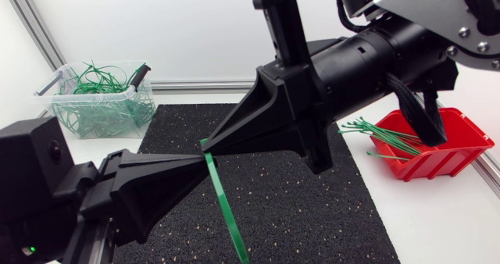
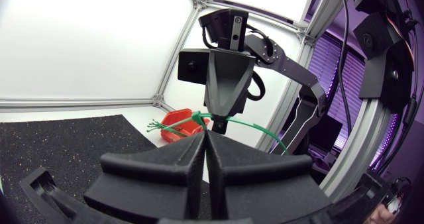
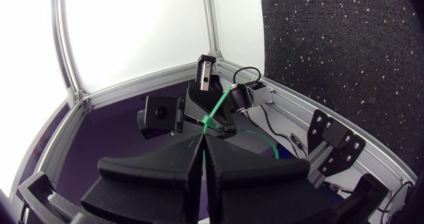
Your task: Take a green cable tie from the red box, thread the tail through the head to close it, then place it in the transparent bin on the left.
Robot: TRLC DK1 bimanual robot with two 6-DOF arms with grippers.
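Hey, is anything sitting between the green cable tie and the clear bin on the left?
Nothing visible. The cable tie is held over the black mat by the left gripper and right gripper, both shut on it, and the stretch of mat toward the transparent bin is bare.

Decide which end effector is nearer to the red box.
Right. The right end effector extends from the side of the red box; the left end effector lies on the opposite side. Their tips meet at the cable tie over the mat, away from the box.
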